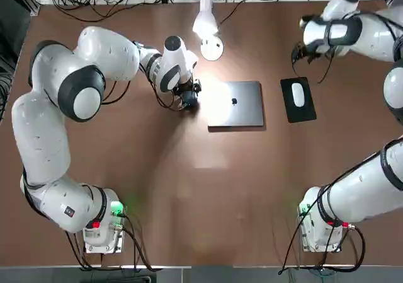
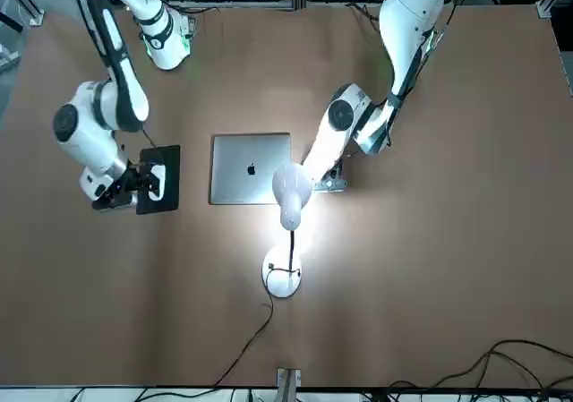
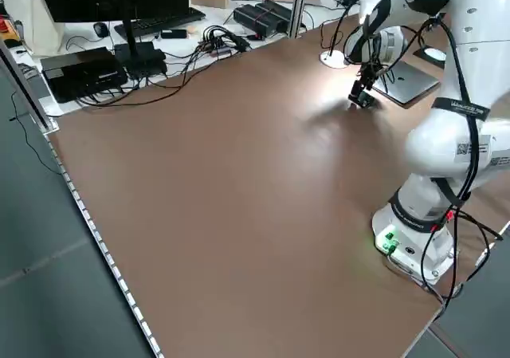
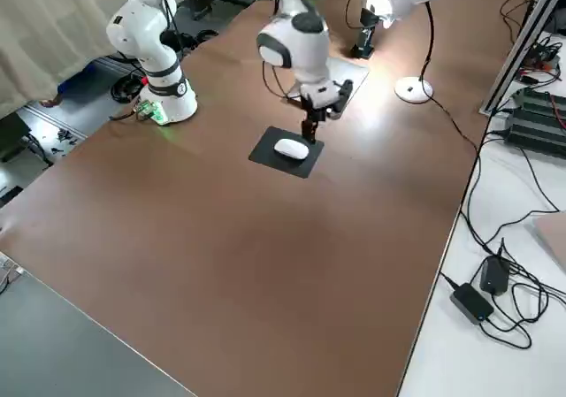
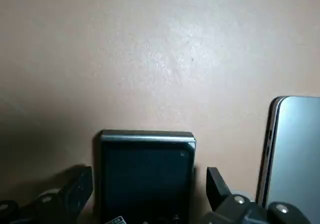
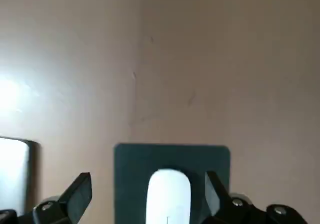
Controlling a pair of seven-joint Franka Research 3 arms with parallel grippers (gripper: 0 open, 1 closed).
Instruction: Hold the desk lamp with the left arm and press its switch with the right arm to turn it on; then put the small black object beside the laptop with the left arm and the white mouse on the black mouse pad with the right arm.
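The desk lamp stands lit at the table's far middle, its head (image 1: 204, 21) over its round base (image 1: 211, 48), and throws a bright patch on the laptop (image 1: 235, 104). My left gripper (image 1: 187, 98) hangs just left of the laptop, open. The small black object (image 5: 145, 174) lies flat on the table between its fingers (image 5: 79, 185), with a gap on each side. The white mouse (image 1: 298, 95) rests on the black mouse pad (image 1: 297, 109), to the right of the laptop. Just above it, my right gripper (image 4: 309, 132) is open, its fingertips (image 6: 80, 188) wide of the mouse (image 6: 168, 194).
The lamp's thin cord (image 2: 260, 335) runs off the far edge. Cables and black boxes (image 3: 119, 59) crowd the bench beyond the table's far side, and a power adapter (image 4: 471, 301) lies there too. Both arm bases (image 1: 101, 229) sit at the near edge.
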